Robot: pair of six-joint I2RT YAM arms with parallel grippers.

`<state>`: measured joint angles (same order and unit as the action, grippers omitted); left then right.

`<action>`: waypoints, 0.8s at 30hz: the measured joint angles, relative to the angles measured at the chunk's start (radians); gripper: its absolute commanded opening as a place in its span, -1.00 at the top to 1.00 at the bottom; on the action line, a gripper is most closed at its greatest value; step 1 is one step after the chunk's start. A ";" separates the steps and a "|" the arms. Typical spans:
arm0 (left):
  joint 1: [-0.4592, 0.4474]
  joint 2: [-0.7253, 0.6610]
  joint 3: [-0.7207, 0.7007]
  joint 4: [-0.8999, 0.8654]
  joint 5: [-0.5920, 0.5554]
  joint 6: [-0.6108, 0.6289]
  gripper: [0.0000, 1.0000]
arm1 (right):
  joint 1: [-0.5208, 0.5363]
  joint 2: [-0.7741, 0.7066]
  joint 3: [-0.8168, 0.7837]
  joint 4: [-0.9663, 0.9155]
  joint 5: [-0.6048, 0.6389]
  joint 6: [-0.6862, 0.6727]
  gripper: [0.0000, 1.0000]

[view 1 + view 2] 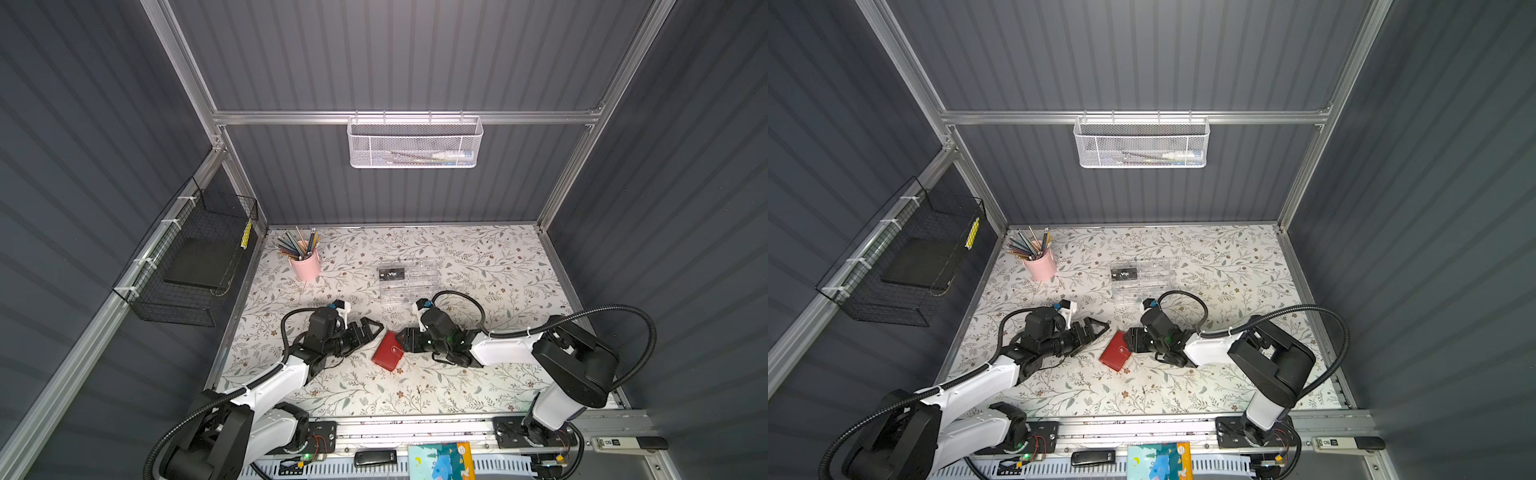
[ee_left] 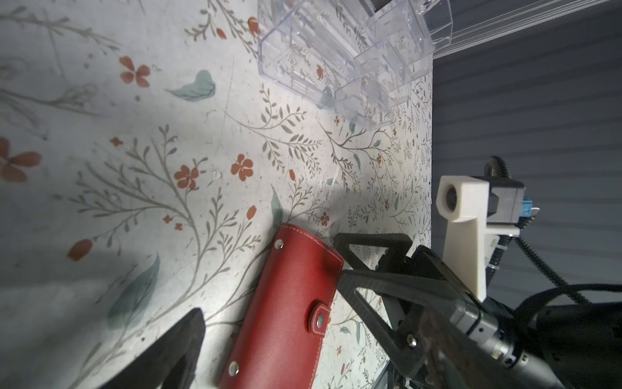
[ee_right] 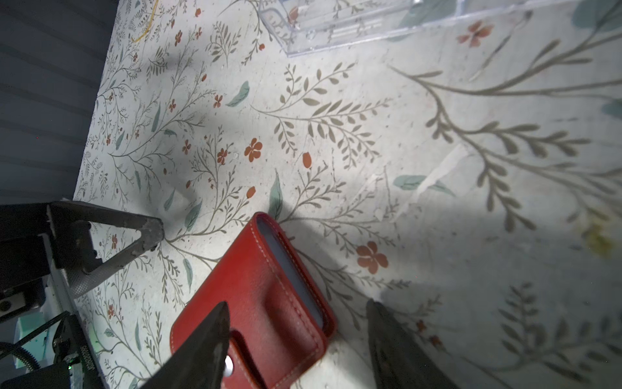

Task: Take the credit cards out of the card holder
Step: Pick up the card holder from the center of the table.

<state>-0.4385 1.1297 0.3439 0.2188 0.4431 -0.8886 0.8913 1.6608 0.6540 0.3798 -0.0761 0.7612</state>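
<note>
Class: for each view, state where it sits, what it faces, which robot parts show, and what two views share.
Top views: high in front, looking down at the table; left arm, right arm show.
Left wrist: on the left arm, looking past its own jaw at the card holder and right gripper.
Right wrist: on the right arm; own jaws frame the card holder.
Shared: both wrist views show the clear box.

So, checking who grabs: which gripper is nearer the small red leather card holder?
Right. The right gripper straddles the snap end of the small red leather card holder; the left gripper hangs open beside its far corner, apart.
</note>
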 measured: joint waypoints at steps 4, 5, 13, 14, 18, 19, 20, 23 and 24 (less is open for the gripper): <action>-0.015 0.000 -0.008 0.015 0.000 -0.016 -1.00 | 0.000 0.015 -0.018 0.045 -0.013 0.026 -0.01; -0.021 0.000 -0.009 0.018 0.000 -0.018 -0.99 | 0.001 0.017 -0.021 0.051 -0.015 0.031 0.03; -0.047 0.001 -0.032 0.045 -0.001 -0.033 -0.99 | 0.006 0.039 -0.030 0.105 -0.026 0.061 0.32; -0.047 0.001 -0.035 0.045 -0.001 -0.033 -0.99 | 0.006 0.042 -0.031 0.109 -0.026 0.065 0.36; -0.048 0.001 -0.042 0.048 -0.005 -0.034 -1.00 | 0.006 0.050 -0.040 0.133 -0.026 0.079 0.62; -0.051 0.004 -0.042 0.052 -0.005 -0.033 -1.00 | 0.006 0.050 -0.041 0.140 -0.026 0.082 0.66; -0.052 0.008 -0.042 0.056 -0.005 -0.033 -0.99 | 0.006 0.050 -0.041 0.145 -0.026 0.086 0.72; -0.053 0.027 -0.042 0.060 -0.008 -0.033 -0.99 | 0.006 0.050 -0.042 0.159 -0.026 0.090 0.98; -0.054 0.033 -0.042 0.060 -0.008 -0.033 -0.99 | 0.006 0.050 -0.042 0.165 -0.025 0.090 1.00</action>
<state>-0.4923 1.1629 0.3023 0.2787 0.4347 -0.9215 0.8978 1.7111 0.6117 0.5449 -0.1013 0.8516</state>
